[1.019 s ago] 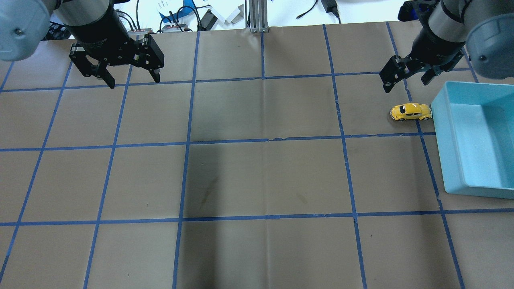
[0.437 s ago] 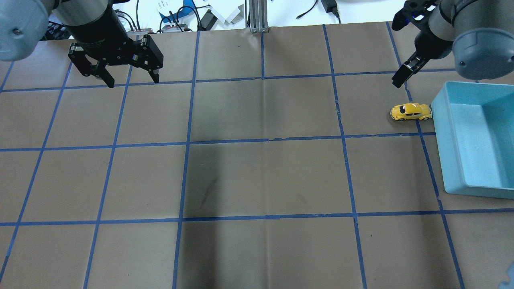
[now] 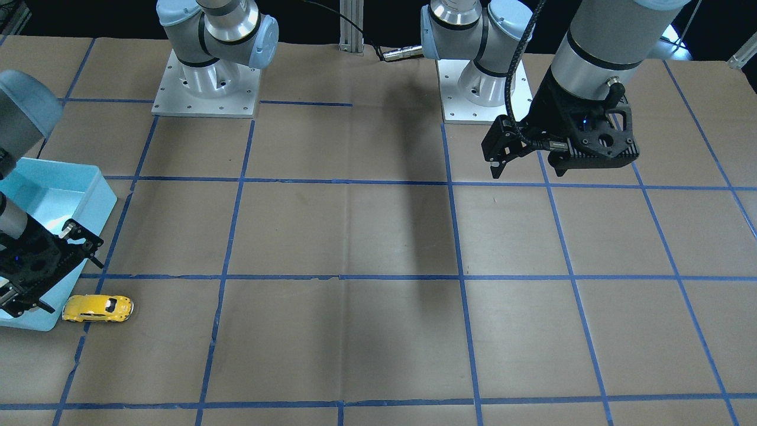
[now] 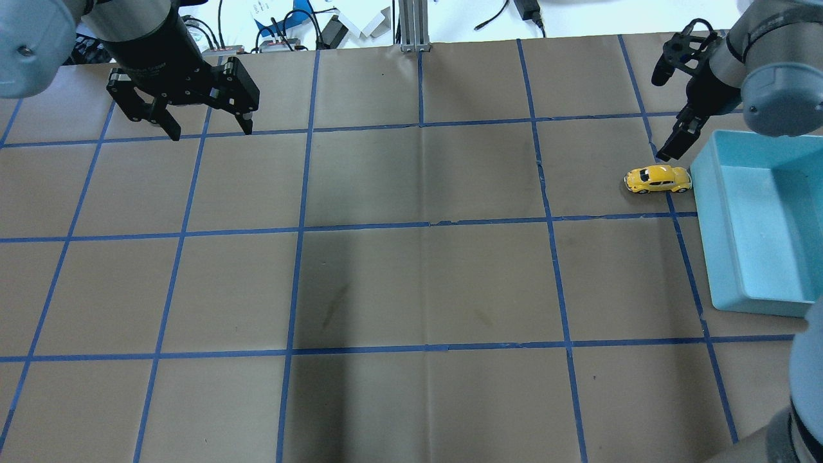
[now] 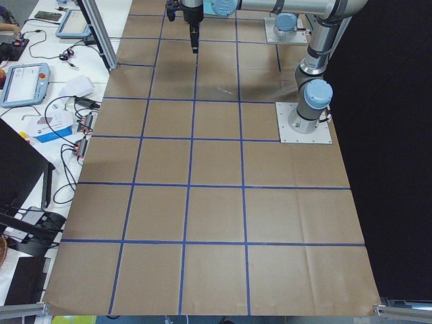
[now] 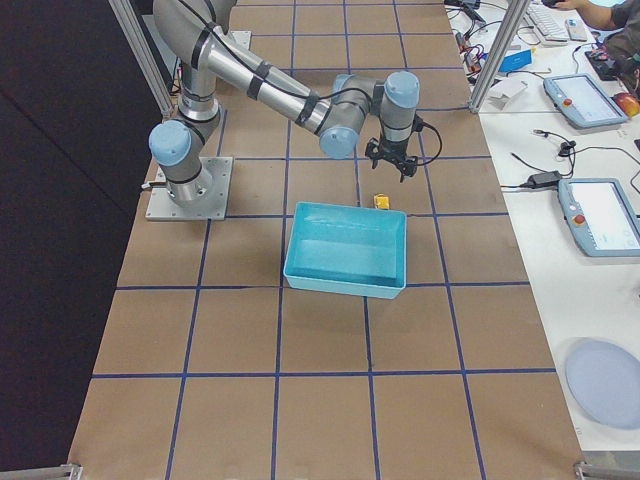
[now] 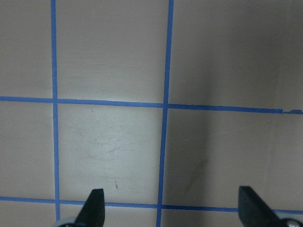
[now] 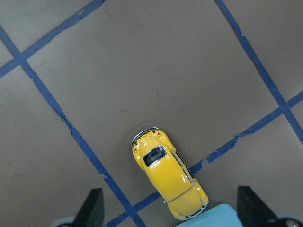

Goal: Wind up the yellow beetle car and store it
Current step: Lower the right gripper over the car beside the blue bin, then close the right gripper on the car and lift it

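Right gripper (image 8: 170, 208) hovering wide open, gripping nothing, touching nothing. Yellow beetle car (image 8: 168, 177) showing between its fingertips in wrist view, sitting on brown paper table (image 4: 424, 283) on its wheels, one end resting against wall of light blue bin (image 4: 707, 218). Left gripper (image 4: 211, 132) hanging far across table, also spread open and carrying nothing, only blue tape grid (image 7: 163, 106) lying under it.

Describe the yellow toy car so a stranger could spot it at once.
On the blue-gridded brown table, find the light blue bin at the robot's right. Just outside the bin's far inner corner, on the table, sits the yellow beetle car. It is the only yellow thing there.
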Robot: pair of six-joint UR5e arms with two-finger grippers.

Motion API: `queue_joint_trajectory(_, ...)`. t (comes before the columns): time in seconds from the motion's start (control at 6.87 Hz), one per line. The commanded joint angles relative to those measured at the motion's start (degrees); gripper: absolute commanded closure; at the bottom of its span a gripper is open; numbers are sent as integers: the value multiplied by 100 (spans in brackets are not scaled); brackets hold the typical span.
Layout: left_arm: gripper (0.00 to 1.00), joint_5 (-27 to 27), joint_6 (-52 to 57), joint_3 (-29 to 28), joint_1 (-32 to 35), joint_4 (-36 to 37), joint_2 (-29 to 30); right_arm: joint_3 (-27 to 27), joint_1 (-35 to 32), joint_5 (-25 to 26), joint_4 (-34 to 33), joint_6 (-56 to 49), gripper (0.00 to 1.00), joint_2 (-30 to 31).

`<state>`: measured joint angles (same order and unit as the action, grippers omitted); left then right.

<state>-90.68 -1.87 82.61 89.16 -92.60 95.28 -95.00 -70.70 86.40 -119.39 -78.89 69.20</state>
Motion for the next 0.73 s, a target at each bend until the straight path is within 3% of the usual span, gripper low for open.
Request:
queue_joint_trajectory(0.0, 0, 24, 46, 0, -4, -4, -1, -324, 73, -471, -321, -785, 0, -258)
queue_joint_trajectory(0.15, 0, 24, 46, 0, -4, -4, -1, -588, 74, -588, -966, -908, 0, -371)
queue_joint_trajectory(0.58, 0, 24, 46, 0, -13, 5, -1, -529, 239, -528, -1200, -1102, 0, -582)
